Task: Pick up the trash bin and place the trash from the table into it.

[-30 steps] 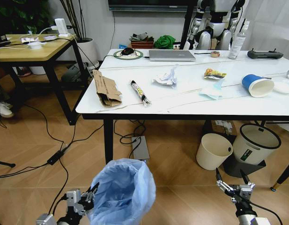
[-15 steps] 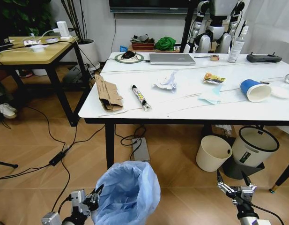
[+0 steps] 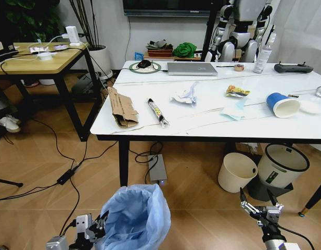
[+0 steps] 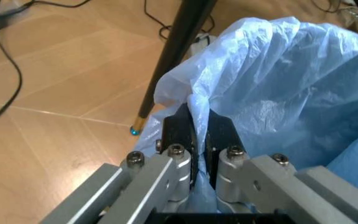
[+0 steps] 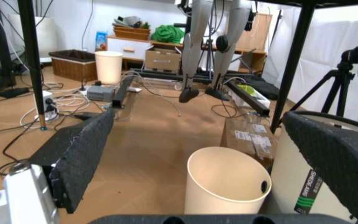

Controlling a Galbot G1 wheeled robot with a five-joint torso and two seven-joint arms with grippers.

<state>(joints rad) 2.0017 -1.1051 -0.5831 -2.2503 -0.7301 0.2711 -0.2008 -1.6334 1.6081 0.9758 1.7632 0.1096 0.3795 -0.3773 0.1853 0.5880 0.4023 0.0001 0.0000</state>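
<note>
Low by floor | L gripper (image 4: 199,133) jaws pinched on trash bin (image 3: 135,216) bag | R gripper (image 3: 260,199) jaws wide, empty

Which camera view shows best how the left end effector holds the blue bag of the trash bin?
The left wrist view: the left end effector is shut on a fold of the trash bin bag at its rim. The head view shows the bin from above, the grip small at its side. The right wrist view faces other bins.

Sitting on the floor before the table (image 3: 212,133): the trash bin (image 3: 134,219); lying on the table, left to right: cardboard (image 3: 121,108), crumpled paper (image 3: 184,95), cup (image 3: 282,104).
</note>
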